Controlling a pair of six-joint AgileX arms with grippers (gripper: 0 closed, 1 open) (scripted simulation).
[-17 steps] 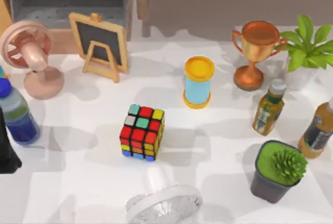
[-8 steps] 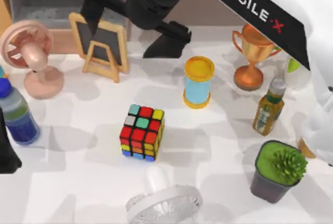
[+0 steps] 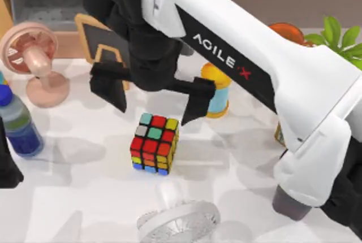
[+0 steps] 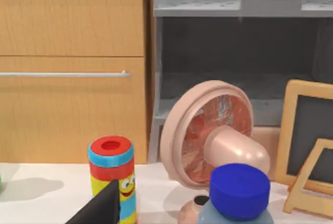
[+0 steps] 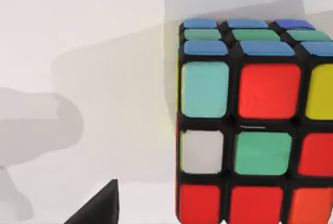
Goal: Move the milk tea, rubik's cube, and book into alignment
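From above, my right arm reaches in from the right, its right hand [image 3: 153, 99] spread wide just above the rubik's cube [image 3: 154, 143], which sits mid-tabletop [image 3: 79, 198]. My left wrist camera faces a pink fan [image 4: 210, 133] and a blue bottle cap [image 4: 239, 190]. My right wrist camera sees the cube's [image 5: 250, 125] coloured faces close up.

The right arm is reaching in from the table's right side toward its middle, its right gripper [image 3: 154, 100] hanging with fingers spread wide, while the left arm is sitting at the left edge.
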